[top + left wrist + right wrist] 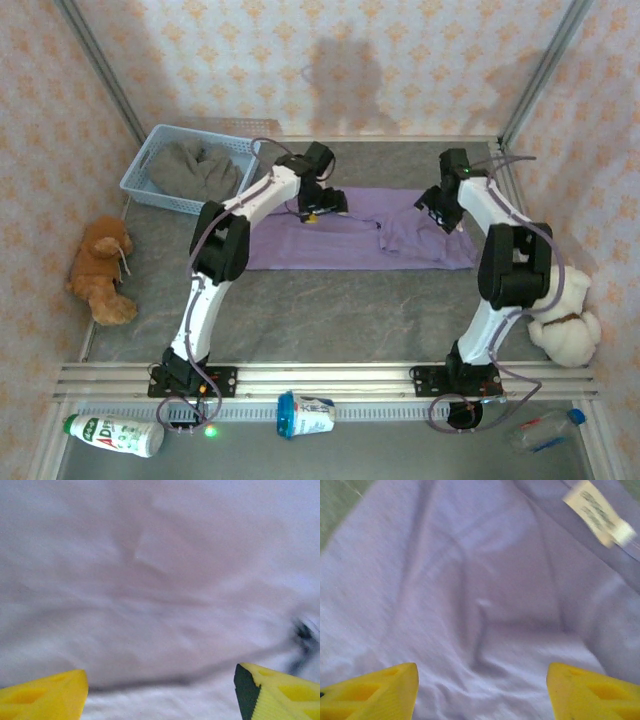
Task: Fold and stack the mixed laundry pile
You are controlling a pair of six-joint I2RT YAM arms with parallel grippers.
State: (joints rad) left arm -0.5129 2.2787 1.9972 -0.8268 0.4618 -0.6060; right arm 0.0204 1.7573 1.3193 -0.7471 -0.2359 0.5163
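My left gripper (160,695) and right gripper (481,692) hang spread wide, empty, over the purple T-shirt (350,245); grey top (195,170) lies at ten o'clock

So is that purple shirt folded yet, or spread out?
Spread out: the purple T-shirt lies as a long, flat strip across the table, not a compact bundle. Whether it's doubled over once, cannot tell.

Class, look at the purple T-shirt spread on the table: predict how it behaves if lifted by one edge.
The purple T-shirt will probably sag limply rather than hold shape; soft creases run across it. It looks thin, so likely light. Pushed, it would probably bunch into wrinkles on the table instead of sliding whole.
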